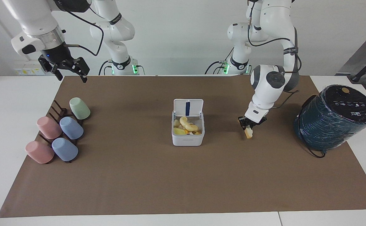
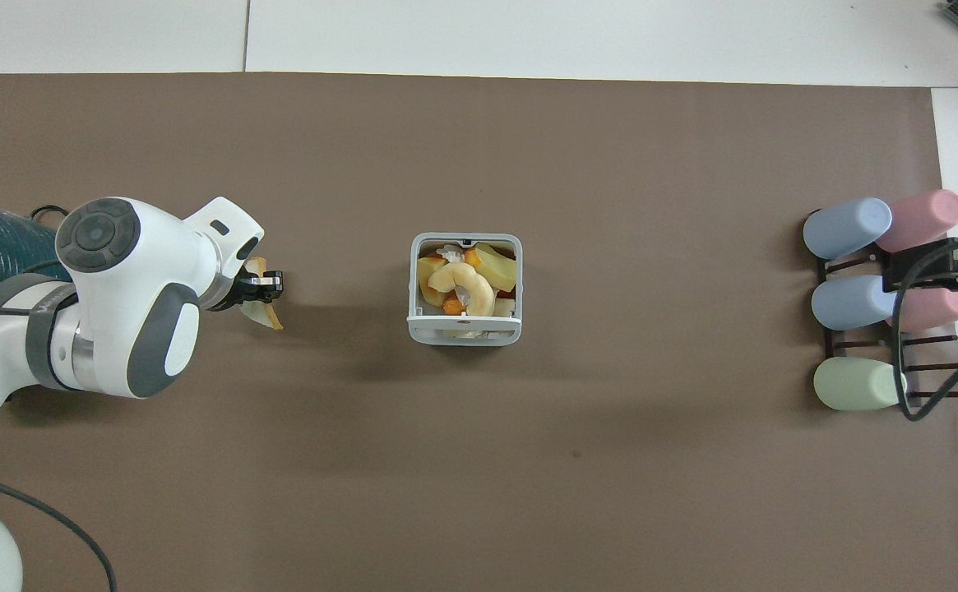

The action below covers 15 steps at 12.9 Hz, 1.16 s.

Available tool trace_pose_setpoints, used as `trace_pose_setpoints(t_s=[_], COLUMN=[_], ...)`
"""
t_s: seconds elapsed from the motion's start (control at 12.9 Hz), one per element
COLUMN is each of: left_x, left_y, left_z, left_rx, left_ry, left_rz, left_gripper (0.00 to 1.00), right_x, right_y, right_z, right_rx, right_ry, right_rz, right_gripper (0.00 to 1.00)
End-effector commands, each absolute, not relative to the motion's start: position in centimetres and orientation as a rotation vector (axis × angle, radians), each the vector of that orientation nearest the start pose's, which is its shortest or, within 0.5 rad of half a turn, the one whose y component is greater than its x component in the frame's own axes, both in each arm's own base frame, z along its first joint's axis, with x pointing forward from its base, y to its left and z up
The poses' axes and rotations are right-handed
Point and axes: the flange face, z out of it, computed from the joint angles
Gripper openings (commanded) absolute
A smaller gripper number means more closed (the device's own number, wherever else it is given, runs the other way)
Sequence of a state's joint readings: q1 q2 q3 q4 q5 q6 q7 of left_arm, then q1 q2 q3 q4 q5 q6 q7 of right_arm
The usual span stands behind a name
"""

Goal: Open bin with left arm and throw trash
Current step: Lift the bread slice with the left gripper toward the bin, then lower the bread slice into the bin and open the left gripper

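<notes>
Left tool (image 1: 247, 126) pinching one scrap (image 1: 248, 133); right tool (image 1: 66, 69) wide; bin (image 1: 187, 140) holds many scraps.

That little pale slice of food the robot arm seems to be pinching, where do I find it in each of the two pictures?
Facing view: the pale slice hangs from the left gripper, between the white bin and the dark teal cylinder.
Overhead view: the same slice shows at the left gripper, beside the bin, toward the left arm's end.
Shared landmark: the open white bin mid-mat.

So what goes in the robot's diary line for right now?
bin: lid open, scraps inside | left gripper: shut on cream slice | right gripper: open, waiting over table edge
</notes>
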<state>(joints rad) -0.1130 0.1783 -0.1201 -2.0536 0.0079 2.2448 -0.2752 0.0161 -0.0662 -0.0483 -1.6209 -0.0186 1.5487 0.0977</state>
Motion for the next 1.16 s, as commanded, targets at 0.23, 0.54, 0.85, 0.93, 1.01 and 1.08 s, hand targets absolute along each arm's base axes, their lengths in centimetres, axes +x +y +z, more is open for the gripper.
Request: trace_pose_setpoints(t_s=[0.23,0.54,0.85,0.93,1.01,1.08], left_x=[57.3,55.6,53.4,53.2,53.3,53.0], left_y=[-18.8,-26.9,-34.2,-35.2,-36.3,-37.5], left_z=[41.7,43.3,44.4,44.6,44.6,44.9], left_rx=[-3.145,-3.179,-3.239,-3.255,-3.287,-3.32], left_ry=[-0.204,-0.421,-0.648,-0.71,-0.784,-0.816], left_rz=[-0.017,-0.057,-0.153,-0.181,-0.212,-0.261], left_gripper=[0.0,0.0,0.0,0.0,0.0,0.0], right_x=[53.0,53.0,53.0,53.0,53.0,53.0], right_y=[-2.0,-2.0,-2.0,-2.0,-2.0,-2.0], right_z=[63.7,63.7,63.7,63.7,63.7,63.7], right_rx=[-3.161,-3.161,-3.161,-3.161,-3.161,-3.161], right_ry=[0.183,0.183,0.183,0.183,0.183,0.183], right_rz=[0.018,0.018,0.016,0.016,0.016,0.016], right_gripper=[1.0,1.0,1.0,1.0,1.0,1.0])
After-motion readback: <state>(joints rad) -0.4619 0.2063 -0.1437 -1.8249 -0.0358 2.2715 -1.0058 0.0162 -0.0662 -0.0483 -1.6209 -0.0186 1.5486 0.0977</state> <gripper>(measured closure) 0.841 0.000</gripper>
